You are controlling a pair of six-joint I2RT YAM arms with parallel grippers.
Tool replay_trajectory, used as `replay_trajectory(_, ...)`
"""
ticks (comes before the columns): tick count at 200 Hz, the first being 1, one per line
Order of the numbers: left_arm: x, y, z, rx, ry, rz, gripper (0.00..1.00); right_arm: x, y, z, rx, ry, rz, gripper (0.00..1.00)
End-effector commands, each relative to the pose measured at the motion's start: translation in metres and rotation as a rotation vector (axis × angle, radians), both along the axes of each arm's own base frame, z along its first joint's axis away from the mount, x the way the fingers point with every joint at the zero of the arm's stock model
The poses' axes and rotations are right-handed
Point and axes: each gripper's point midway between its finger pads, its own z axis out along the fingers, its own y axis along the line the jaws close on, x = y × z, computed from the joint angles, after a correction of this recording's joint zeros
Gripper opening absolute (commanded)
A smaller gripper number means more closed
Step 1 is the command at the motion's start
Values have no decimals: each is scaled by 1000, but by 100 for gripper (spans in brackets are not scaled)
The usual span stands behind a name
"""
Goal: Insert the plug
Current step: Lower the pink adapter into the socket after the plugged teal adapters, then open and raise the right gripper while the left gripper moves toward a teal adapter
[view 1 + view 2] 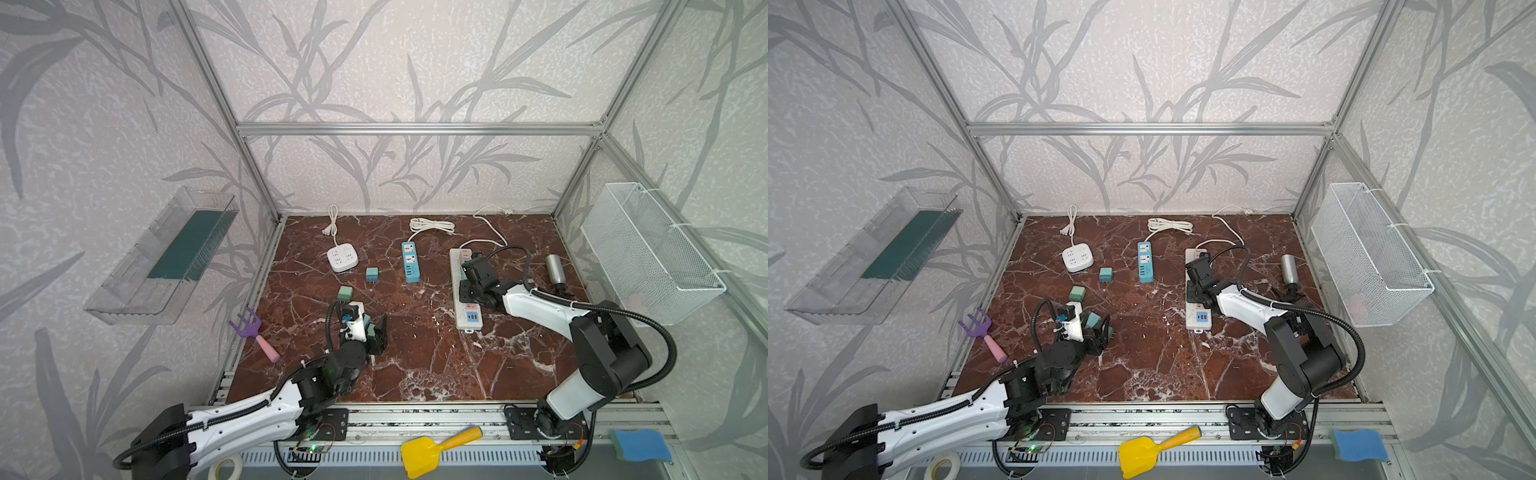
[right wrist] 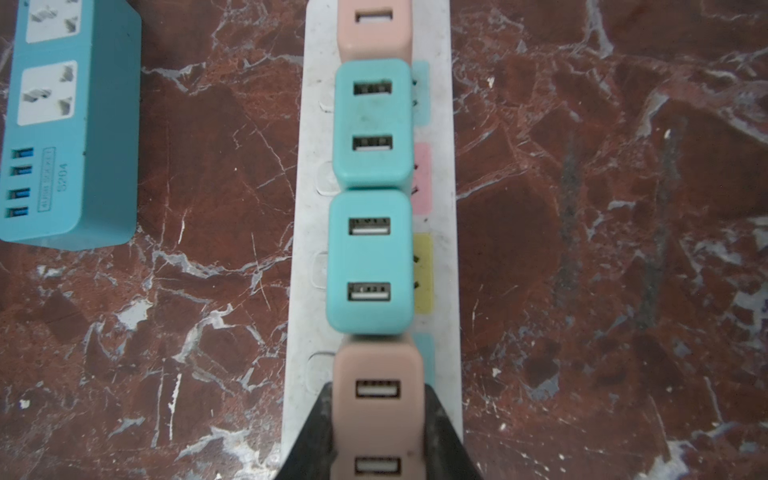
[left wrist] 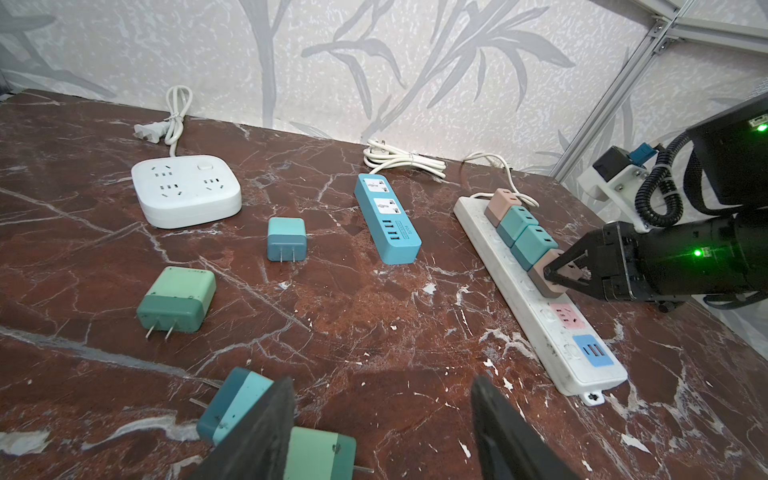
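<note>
A pinkish-tan plug (image 2: 376,365) stands on the long white power strip (image 2: 307,291), fourth in a row after a tan plug (image 3: 500,203) and two teal ones (image 3: 534,245). My right gripper (image 2: 379,390) is shut on it, one finger on each side. In a top view this gripper (image 1: 467,286) sits over the strip's middle (image 1: 461,316). My left gripper (image 3: 382,382) is open raised over the table with nothing between its fingers. A blue plug (image 3: 232,407) and a green plug (image 3: 320,453) lie beside one finger.
More loose plugs lie on the table: a green one (image 3: 176,299) and a blue one (image 3: 286,239). A white square socket block (image 3: 187,191) and a blue power strip (image 3: 386,216) sit behind. A silver cylinder (image 1: 555,268) lies at the right, a purple rake (image 1: 253,332) at the left.
</note>
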Motion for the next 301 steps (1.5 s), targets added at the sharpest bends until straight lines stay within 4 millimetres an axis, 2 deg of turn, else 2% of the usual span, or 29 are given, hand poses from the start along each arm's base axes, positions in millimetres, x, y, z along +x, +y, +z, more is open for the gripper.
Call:
replay_trajectory(1,1,0,12,-34,-3,8,68,-50,-22,-48,-105,226,3,13)
replay_trajectory(23,0,0,15,-47,5,1,68,-42,-19,-25,-101,184,17,40)
replay_trajectory(41,-1,3,20,-72,10,11,68,-34,-14,-2,-89,145,32,55)
replay_trajectory(63,-4,7,29,-126,-1,15,68,-24,-11,31,-73,82,49,61)
replay_trajectory(86,-7,17,40,-131,-1,38,68,-16,-10,63,-51,0,78,62)
replay_trajectory(113,-9,22,51,-105,12,47,68,-6,-24,82,-29,-40,61,63)
replay_trajectory(139,-9,19,63,-87,21,36,68,3,-32,81,1,-26,55,62)
replay_trajectory(166,-5,16,71,-64,24,41,68,8,-30,68,33,1,68,61)
replay_trajectory(192,-1,9,79,-41,19,37,68,12,-28,49,39,34,78,59)
replay_trajectory(233,7,-3,74,-14,20,34,68,8,-34,10,4,153,62,56)
replay_trajectory(252,10,-7,74,-4,15,34,68,5,-38,0,-4,168,45,55)
replay_trajectory(280,14,-9,76,11,9,40,68,2,-38,2,9,159,30,55)
replay_trajectory(301,18,-11,78,33,10,42,69,5,-33,14,33,140,48,55)
